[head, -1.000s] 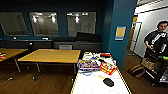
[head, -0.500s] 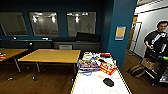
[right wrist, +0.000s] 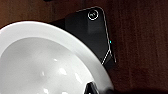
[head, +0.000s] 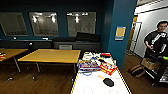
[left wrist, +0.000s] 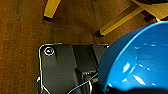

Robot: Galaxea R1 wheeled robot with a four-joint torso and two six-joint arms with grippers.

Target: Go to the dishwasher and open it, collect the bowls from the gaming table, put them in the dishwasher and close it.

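Note:
In the left wrist view a bright-blue bowl (left wrist: 140, 57) hangs close above the brown floor, with my left gripper (left wrist: 110, 88) shut on its rim. In the right wrist view a white bowl (right wrist: 42, 62) hangs over the dark floor, and a dark finger of my right gripper (right wrist: 93, 88) lies over its edge. Straight ahead in the head view stands the gaming table (head: 100, 86), white-topped with yellow edging. Colourful game boxes (head: 87, 65) and a black paddle (head: 108, 81) lie on it. The dishwasher is out of view.
Wooden-topped tables (head: 52, 55) stand to the left, with a dark counter (head: 75, 45) under windows behind them. A blue wall corner (head: 122, 30) rises right of the gaming table. A person (head: 156, 41) with a control rig stands at far right, with a bag (head: 137, 70) on the floor nearby.

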